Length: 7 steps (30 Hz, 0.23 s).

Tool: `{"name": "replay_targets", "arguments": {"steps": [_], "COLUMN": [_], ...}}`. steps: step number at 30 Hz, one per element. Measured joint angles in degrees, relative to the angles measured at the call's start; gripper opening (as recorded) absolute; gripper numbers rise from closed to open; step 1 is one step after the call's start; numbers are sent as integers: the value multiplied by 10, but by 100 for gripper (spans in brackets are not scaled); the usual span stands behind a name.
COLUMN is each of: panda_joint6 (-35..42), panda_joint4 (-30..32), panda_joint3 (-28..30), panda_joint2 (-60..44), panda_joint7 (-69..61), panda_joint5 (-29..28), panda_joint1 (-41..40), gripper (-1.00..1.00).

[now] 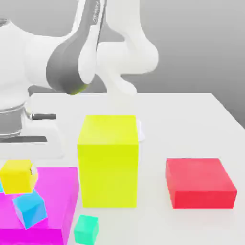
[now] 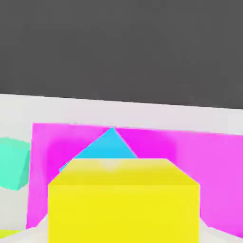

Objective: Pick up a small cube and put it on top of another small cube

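Note:
The small cube (image 1: 18,176), plain bright yellow, is at the exterior view's left, over the flat magenta block (image 1: 57,191). Its underside meets the top of a tilted blue cube (image 1: 29,209) that rests on that block. In the hand view the small cube (image 2: 123,201) is very close, with the blue cube's corner (image 2: 111,142) poking up just beyond it and the magenta block (image 2: 209,166) spread behind both. My arm (image 1: 119,57) arches over the table and its lower end drops behind the tall yellow-green block (image 1: 109,160).
A small teal cube (image 1: 86,228) lies on the table between the magenta block and the tall block; the hand view shows the teal cube (image 2: 13,163) beside the magenta block. A low red block (image 1: 200,183) sits at the exterior view's right. The robot base (image 1: 14,119) stands at the back left.

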<state>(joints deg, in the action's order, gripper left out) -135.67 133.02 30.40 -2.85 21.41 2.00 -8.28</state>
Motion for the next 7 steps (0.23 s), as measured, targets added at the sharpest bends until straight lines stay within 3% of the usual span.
{"name": "replay_targets", "arguments": {"steps": [3, 4, 7], "panda_joint6": [-45, -58, -58], "panda_joint4": [13, 16, 16], "panda_joint3": [1, -1, -1], "panda_joint2": [-41, -52, -52], "panda_joint7": [-4, -9, -9], "panda_joint5": [40, 49, 49], "panda_joint1": [-17, -20, -20], "gripper": [-100, 100, 100]}}
